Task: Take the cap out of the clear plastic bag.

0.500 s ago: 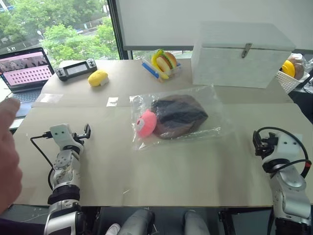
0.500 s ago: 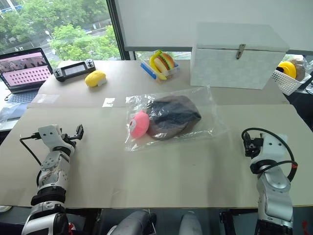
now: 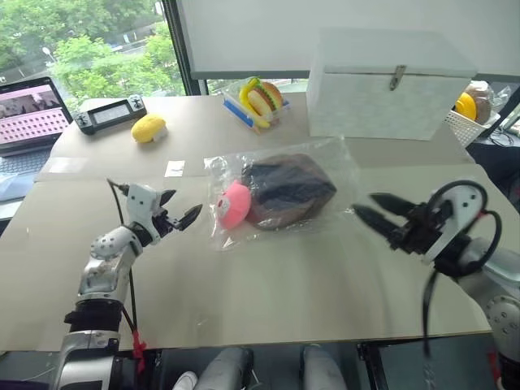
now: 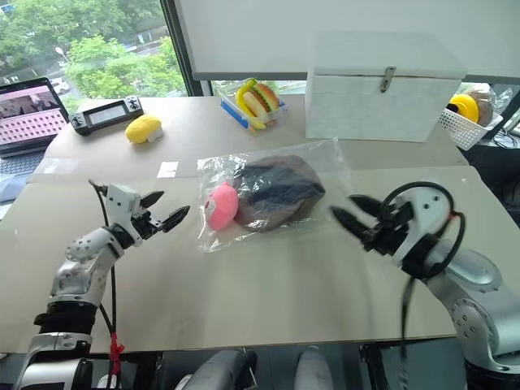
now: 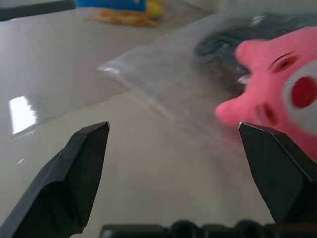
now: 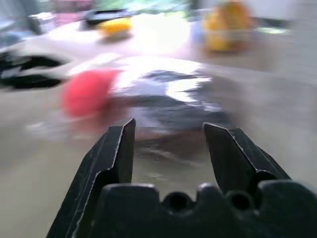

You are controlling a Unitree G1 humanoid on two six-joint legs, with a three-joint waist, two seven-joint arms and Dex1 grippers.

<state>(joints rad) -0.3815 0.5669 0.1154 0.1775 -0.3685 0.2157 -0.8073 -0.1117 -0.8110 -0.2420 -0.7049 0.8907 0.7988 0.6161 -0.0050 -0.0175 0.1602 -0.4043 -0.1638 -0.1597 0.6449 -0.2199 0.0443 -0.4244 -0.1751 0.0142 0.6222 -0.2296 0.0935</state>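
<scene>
Setting: beige table (image 3: 268,292) before a window with trees outside; a seam runs across it.
Bag: clear plastic bag (image 3: 341,175) lies flat near the middle of the table, crinkled and glossy.
Cap: brown cap (image 3: 292,191) with dark lining lies inside the bag, toward its right half.
Toy: pink toy (image 3: 234,203) sits on top of the bag, by the cap's left side.
Left gripper: left gripper (image 3: 180,207) hovers just left of the bag's left edge, pointing at the toy; jaws wide apart, empty, as the left wrist view confirms.
Right gripper: right gripper (image 3: 375,209) hovers near the bag's right edge, pointing at the cap; jaws parted, empty, not touching the bag.
Far edge, right: white box (image 3: 390,85) with a metal latch, lid down; a white basket (image 3: 467,122) beside it.
Far edge, middle: tray of toy food (image 3: 256,101).
Far left corner: laptop (image 3: 28,118), a black controller (image 3: 106,114) and a yellow toy (image 3: 149,128).
</scene>
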